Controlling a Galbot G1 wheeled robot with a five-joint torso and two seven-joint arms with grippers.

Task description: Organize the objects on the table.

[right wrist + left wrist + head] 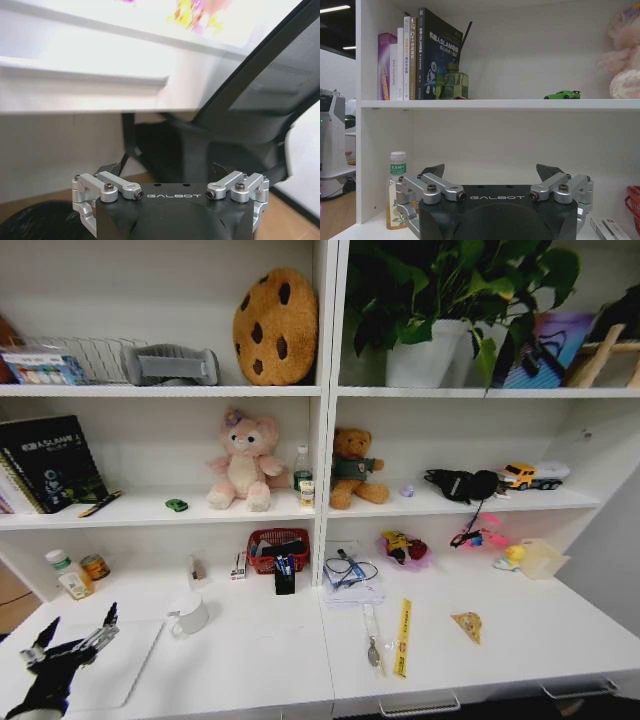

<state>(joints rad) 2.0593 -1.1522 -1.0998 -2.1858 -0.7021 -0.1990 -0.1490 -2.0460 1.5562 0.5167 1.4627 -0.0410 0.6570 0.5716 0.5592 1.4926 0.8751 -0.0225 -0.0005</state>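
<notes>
My left gripper (80,621) hovers open and empty over the front left of the white table (280,660), just above a closed silver laptop (115,665). A tiny green toy car (177,505) sits on the middle shelf left of a pink plush. In the left wrist view the left gripper (492,172) faces the shelf unit, with the green car (562,95) on the board above it. A dark pen (100,504) lies by the books. Blue pens stand in a black holder (285,578). My right gripper (167,170) hangs open below the table's drawer front (75,92).
A white mug (190,615), a red basket (278,548), a white-capped bottle (62,570) and a can (95,566) stand at the back left. Glasses (350,572), a yellow strip (403,635) and toys lie at the right. A black office chair (240,115) faces the right gripper.
</notes>
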